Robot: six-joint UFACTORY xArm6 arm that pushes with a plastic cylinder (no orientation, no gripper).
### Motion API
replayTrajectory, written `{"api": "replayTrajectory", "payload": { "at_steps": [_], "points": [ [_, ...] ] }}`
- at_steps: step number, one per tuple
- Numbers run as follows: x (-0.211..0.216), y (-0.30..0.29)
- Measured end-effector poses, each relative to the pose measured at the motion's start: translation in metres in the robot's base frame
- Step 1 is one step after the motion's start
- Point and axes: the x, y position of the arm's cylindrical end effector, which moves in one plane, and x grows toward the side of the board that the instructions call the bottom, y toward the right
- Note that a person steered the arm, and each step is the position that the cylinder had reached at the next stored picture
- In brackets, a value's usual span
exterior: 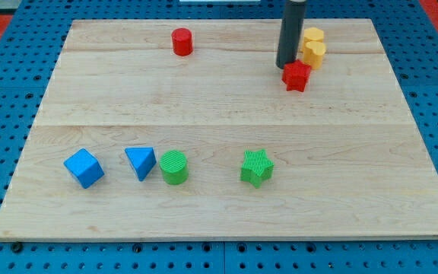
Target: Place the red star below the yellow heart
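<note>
The red star (297, 76) lies near the view's top right on the wooden board (226, 221). The yellow heart (314, 55) sits just above and to the right of it, nearly touching. A second yellow block (312, 36) stands directly above the heart. My tip (286, 66) is at the star's upper left edge, touching or almost touching it, and just left of the yellow heart.
A red cylinder (182, 42) stands at the top centre-left. Along the lower part lie a blue cube (84, 168), a blue triangle (141, 162), a green cylinder (175, 167) and a green star (257, 167). Blue pegboard surrounds the board.
</note>
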Motion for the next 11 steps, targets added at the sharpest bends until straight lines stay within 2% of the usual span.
{"api": "replayTrajectory", "payload": {
  "at_steps": [1, 2, 4, 6, 8, 9, 11],
  "points": [
    [0.000, 0.015],
    [0.012, -0.004],
    [0.065, -0.032],
    [0.096, -0.030],
    [0.068, 0.032],
    [0.063, 0.035],
    [0.077, 0.086]
  ]
}}
